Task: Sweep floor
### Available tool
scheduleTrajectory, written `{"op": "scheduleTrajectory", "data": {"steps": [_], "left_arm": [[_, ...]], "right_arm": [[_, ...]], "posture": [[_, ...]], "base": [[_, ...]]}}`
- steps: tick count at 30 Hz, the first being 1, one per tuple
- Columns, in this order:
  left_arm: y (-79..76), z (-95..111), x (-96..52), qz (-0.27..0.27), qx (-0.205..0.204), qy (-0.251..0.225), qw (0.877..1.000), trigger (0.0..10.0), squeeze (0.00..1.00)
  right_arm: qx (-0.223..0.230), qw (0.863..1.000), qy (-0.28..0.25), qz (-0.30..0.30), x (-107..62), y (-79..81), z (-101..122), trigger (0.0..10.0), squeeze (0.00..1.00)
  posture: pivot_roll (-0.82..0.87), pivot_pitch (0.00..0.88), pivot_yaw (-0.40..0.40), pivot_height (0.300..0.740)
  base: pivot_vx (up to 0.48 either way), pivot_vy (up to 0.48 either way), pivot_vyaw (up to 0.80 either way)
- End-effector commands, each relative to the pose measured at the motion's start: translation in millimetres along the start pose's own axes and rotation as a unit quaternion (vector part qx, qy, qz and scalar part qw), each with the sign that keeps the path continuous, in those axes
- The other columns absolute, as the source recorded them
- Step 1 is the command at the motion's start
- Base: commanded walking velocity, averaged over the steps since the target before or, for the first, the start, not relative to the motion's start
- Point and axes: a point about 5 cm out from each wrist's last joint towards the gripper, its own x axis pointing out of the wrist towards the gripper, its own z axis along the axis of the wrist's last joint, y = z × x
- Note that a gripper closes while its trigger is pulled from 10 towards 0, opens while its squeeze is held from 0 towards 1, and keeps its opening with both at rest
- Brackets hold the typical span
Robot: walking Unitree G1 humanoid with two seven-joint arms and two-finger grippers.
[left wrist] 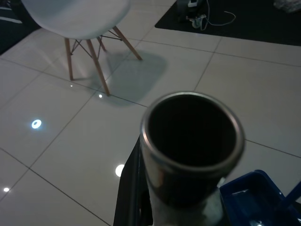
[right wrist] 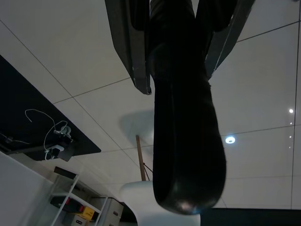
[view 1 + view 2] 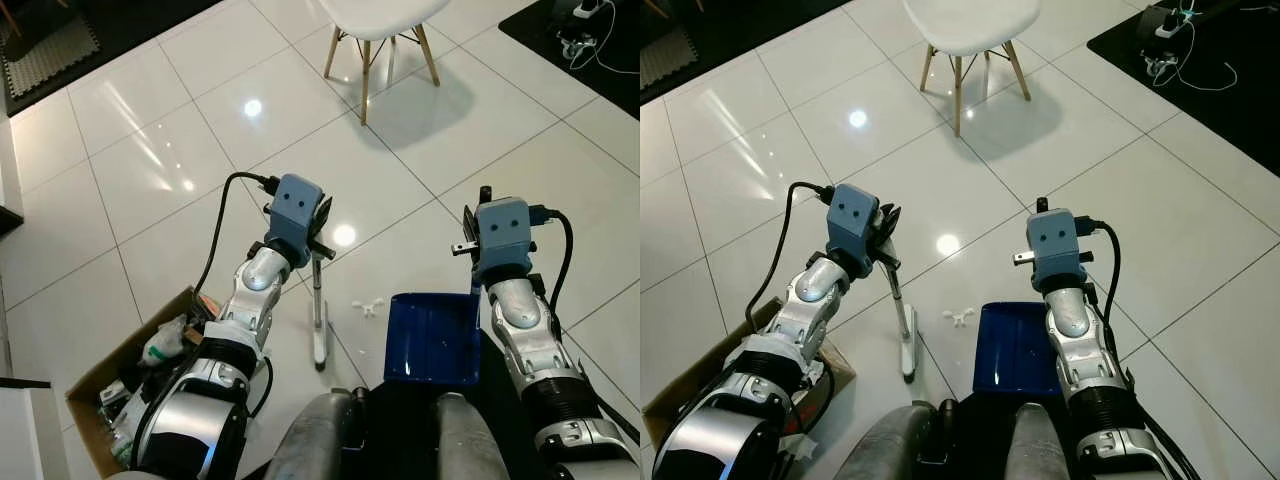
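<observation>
Broom [image 3: 319, 310] is held in the left gripper [image 3: 318, 232], fingers clamped on the top of its metal handle. Handle runs near upright, leaning slightly, down to the pale brush head resting on the white tile floor [image 3: 150, 150]. Blue dustpan [image 3: 433, 338] is held in the right gripper [image 2: 176, 52], 2 fingers closed on its dark handle; pan sits low in front of the robot, open mouth toward the broom.

Key relation: 1 small white scrap [image 3: 368, 306] lies on the tile between brush head and dustpan, just beside the pan's far left corner, slightly ahead of both. Broom is on the scrap's left, pan on its right, so a left-to-right stroke is judged the likely next move. Brush head's long axis points roughly away from the robot, about parallel to the pan's side edge.

Hard to tell: whether the pan's lip touches the floor; right fingertips are hidden behind the wrist block in the head views. Left wrist view is mostly the open tube end of the handle. Cardboard box [image 3: 110, 365] of clutter sits at the far left, white chair [image 3: 380, 30] ahead, cut off.
</observation>
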Motion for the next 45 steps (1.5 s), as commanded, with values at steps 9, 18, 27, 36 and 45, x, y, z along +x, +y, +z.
{"op": "scheduleTrajectory", "data": {"steps": [9, 18, 27, 36, 45], "left_arm": [[-50.4, -5.4, 7.7, -0.092, -0.073, -0.012, 0.993, 10.0, 0.00], [-70.2, -6.5, -1.3, -0.167, -0.172, -0.021, 0.971, 10.0, 0.00], [-79.5, 14.4, -6.6, -0.204, -0.270, -0.056, 0.939, 10.0, 0.00], [-37.1, 61.3, -21.6, -0.211, -0.243, -0.114, 0.940, 10.0, 0.00], [5.1, 94.8, -32.8, -0.199, -0.113, -0.129, 0.965, 10.0, 0.00]], "right_arm": [[-0.018, 0.999, 0.024, 0.016, -10.0, 11.0, -11.6, 10.0, 0.00], [-0.015, 0.999, 0.021, 0.023, -7.1, 14.4, -9.5, 10.0, 0.00], [-0.012, 0.999, 0.019, 0.030, -4.6, 18.7, -8.1, 10.0, 0.00], [-0.010, 0.999, 0.023, 0.030, -3.0, 18.8, -10.0, 10.0, 0.00], [-0.008, 0.999, 0.007, 0.039, -0.9, 19.9, -5.2, 10.0, 0.00]], "posture": [[-0.04, 0.315, 0.192, 0.740], [-0.03, 0.313, 0.189, 0.740], [-0.01, 0.310, 0.180, 0.740], [0.01, 0.297, 0.180, 0.740], [0.02, 0.276, 0.178, 0.740]], "base": [[0.000, 0.000, 0.00], [0.000, 0.000, 0.00], [0.000, 0.000, 0.00], [0.000, 0.000, 0.00], [0.000, 0.000, 0.00]]}}
